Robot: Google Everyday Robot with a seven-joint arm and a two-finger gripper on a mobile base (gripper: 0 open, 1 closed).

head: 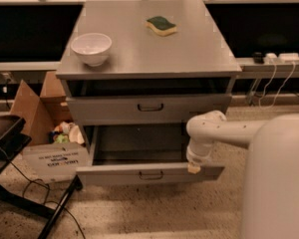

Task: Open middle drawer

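Reaching in from the lower right of the frame, the robot's white arm [224, 131] bends at a rounded elbow and points its gripper [194, 168] straight down onto the top edge of the middle drawer [114, 174], right of that drawer's small dark loop handle [151, 174]. Whether the gripper is clenched on the edge or released cannot be told from this view. The middle drawer stands open in the lower centre of the frame, its low grey front drawn well forward of the cabinet [149, 54] and its dark, shallow interior exposed behind it. Directly above, the taller-fronted drawer [104, 109] sits flush with the cabinet body, with a dark gap between it and the grey top. On that top, a white bowl [91, 48] rests near the left front corner, well apart from a green and yellow sponge [162, 25] lying toward the back, right of centre. At the left of the frame, an open cardboard box [32, 108] leans against the cabinet's side, with a white printed box [52, 159] just in front of it and a black stand [7, 133] at the frame's left edge. At the upper right, cables [269, 81] hang from a ledge. The robot's bulky white body [279, 183] fills the lower right corner above a speckled floor [139, 213].
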